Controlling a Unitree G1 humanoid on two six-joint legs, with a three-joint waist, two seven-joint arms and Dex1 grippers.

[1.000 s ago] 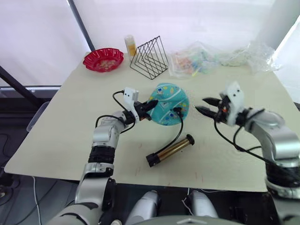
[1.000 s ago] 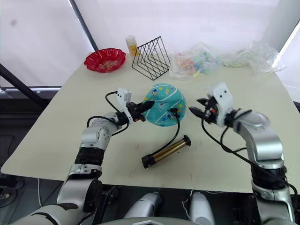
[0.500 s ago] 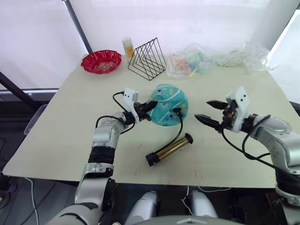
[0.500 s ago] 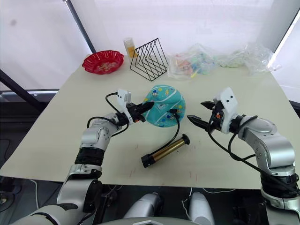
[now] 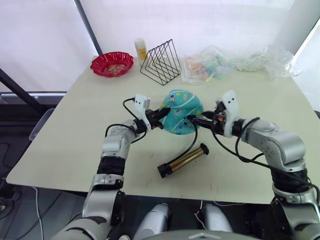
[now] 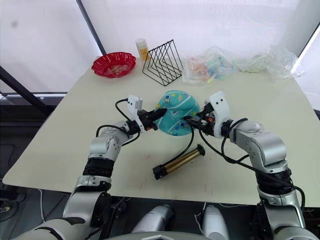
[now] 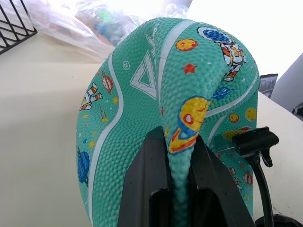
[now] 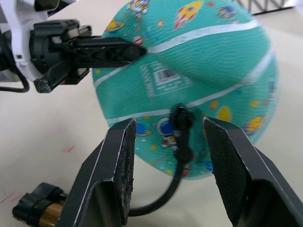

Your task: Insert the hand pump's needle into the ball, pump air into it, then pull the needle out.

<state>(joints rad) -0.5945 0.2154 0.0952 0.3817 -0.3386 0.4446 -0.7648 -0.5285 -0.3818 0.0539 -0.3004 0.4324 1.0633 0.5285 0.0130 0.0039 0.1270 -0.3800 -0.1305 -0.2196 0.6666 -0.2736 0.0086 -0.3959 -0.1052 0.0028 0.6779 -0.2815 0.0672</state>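
The teal ball (image 5: pixel 181 109), partly collapsed, is held up over mid-table. My left gripper (image 5: pixel 161 116) is shut on a folded edge of the ball (image 7: pixel 175 118) at its left side, one black finger (image 7: pixel 152 179) on either face of the fold. The hand pump (image 5: pixel 183 159) lies on the table in front of the ball. Its black hose (image 5: pixel 194 137) curves up to a black tip (image 8: pixel 181 122) pressed against the ball's skin. The needle itself is hidden there. My right gripper (image 8: pixel 169 126) is open, its fingers (image 8: pixel 118 165) flanking the hose tip without touching it.
At the back of the table stand a red scalloped bowl (image 5: pixel 112 63), a yellow bottle (image 5: pixel 140 49) and a black wire rack (image 5: pixel 160 61). Clear plastic bags (image 5: pixel 209 62) lie back right. The table's front edge (image 5: pixel 150 187) is close in front of the pump.
My right gripper has moved left from open table to the ball, and now straddles the hose tip. The left gripper keeps its hold and the pump has not moved.
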